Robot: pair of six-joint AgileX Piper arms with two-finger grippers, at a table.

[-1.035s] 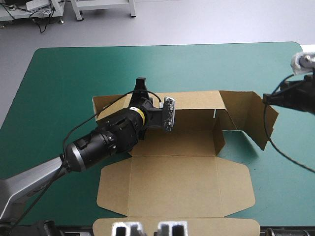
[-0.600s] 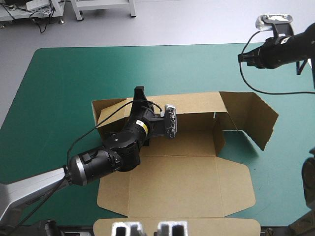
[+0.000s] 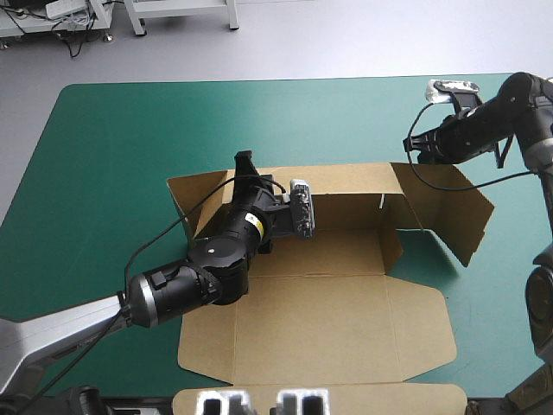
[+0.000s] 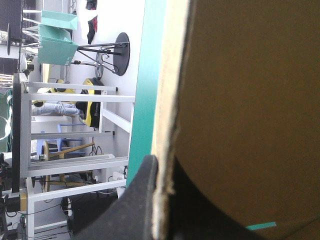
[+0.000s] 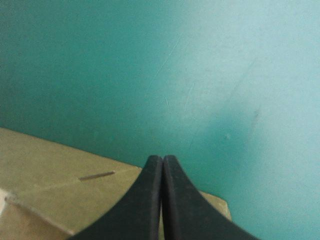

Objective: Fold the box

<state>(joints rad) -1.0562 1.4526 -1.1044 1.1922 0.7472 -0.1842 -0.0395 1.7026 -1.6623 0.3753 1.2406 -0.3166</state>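
On box [image 3: 320,328] far wall [image 3: 346,181]: left gripper [image 3: 244,164]; over flap [image 3: 458,212]: right gripper [image 3: 413,147].

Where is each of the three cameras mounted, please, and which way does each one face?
High view: above and behind the robot, looking forward and down at the table and box; the left arm and right arm show.
Left wrist view: on the left wrist, looking along the left tool, shut on a raised box wall; the scene is turned a quarter.
Right wrist view: on the right wrist, looking down past the shut right tool at table and a box flap.
Shared: all three show the box.
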